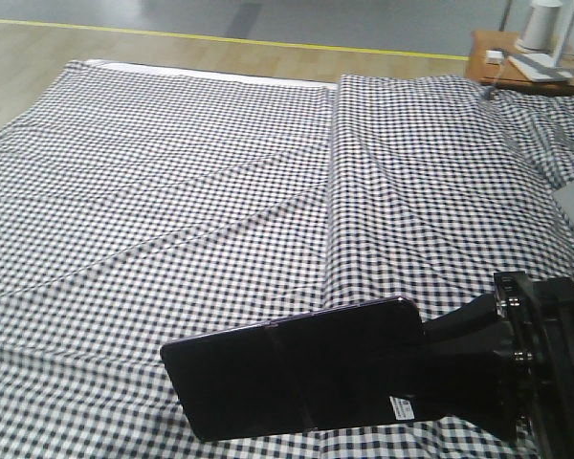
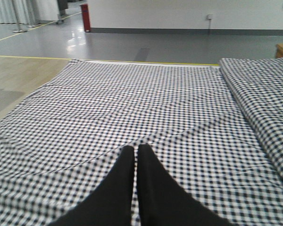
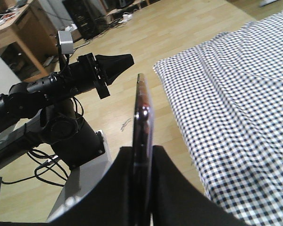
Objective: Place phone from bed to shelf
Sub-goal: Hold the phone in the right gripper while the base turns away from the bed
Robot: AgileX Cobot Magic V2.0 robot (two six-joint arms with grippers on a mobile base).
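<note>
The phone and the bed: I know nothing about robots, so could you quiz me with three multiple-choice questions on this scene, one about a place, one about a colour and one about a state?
1. Where is the phone?
A. Lying flat on the bed
B. Held in the right gripper, off the bed
C. On a pillow

2. What pattern covers the bed?
A. Black-and-white check
B. Plain blue
C. Red stripes

3. How is the left gripper?
A. Shut, holding nothing
B. Wide open
C. Shut on the phone

Answers:
1 B: the right wrist view shows the phone edge-on between the two black fingers, with floor behind it.
2 A: small black and white squares cover the bed in every view.
3 A: the left wrist view shows its fingers together with only bed cover beyond them.
</note>
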